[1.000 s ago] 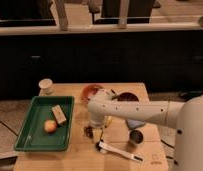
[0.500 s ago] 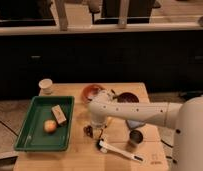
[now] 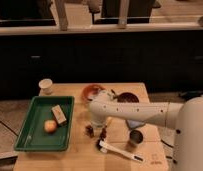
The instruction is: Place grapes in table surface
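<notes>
My white arm reaches in from the right across the tan wooden table surface (image 3: 80,155). Its gripper (image 3: 96,132) points down, just right of the green tray and close above the tabletop. A small dark reddish cluster, the grapes (image 3: 90,131), shows at the gripper's tip, at or just above the wood. I cannot tell whether the grapes are held or resting on the table. The arm's wrist hides the area right above them.
A green tray (image 3: 30,140) on the left holds an orange fruit (image 3: 50,126) and a tan block (image 3: 59,115). A white cup (image 3: 45,86), a red bowl (image 3: 92,91) and a dark bowl (image 3: 127,97) stand at the back. A metal cup (image 3: 136,137) and a white utensil (image 3: 119,150) lie front right.
The gripper has sunk slightly toward the tabletop, and the dark shapes at its tip look a little more spread out. Everything else has stayed put.
</notes>
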### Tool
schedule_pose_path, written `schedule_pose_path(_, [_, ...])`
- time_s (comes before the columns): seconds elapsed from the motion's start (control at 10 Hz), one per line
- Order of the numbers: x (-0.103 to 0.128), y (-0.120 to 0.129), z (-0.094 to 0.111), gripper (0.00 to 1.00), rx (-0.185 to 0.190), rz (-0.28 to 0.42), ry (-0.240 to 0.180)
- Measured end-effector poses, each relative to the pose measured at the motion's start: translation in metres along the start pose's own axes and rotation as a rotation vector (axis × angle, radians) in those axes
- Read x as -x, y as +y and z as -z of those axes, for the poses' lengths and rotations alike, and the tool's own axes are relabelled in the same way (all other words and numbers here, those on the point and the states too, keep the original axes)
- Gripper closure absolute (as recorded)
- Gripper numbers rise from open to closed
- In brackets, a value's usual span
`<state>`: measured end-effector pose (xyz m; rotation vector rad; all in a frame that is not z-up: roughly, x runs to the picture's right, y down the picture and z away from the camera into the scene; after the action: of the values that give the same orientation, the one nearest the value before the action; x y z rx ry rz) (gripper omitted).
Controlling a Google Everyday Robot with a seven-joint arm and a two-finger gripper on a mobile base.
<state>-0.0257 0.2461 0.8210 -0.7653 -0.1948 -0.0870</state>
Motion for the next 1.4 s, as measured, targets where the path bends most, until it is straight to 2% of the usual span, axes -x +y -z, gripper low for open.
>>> schedule_pose_path(0.7, [0.003,-0.005,0.014,1.0,-0.02,0.033,0.015])
schedule_pose_path(1.0, [0.006,-0.006,0.039,1.0,-0.046,0.082,0.026])
schedule_pose_path(1.1, [0.008,-0.006,0.054,1.0,-0.06,0.116,0.023])
schedule_pose_path(1.3, [0.013,-0.006,0.07,1.0,-0.072,0.167,0.014])
schedule_pose_path(1.4, [0.019,-0.005,0.084,1.0,-0.077,0.216,0.01])
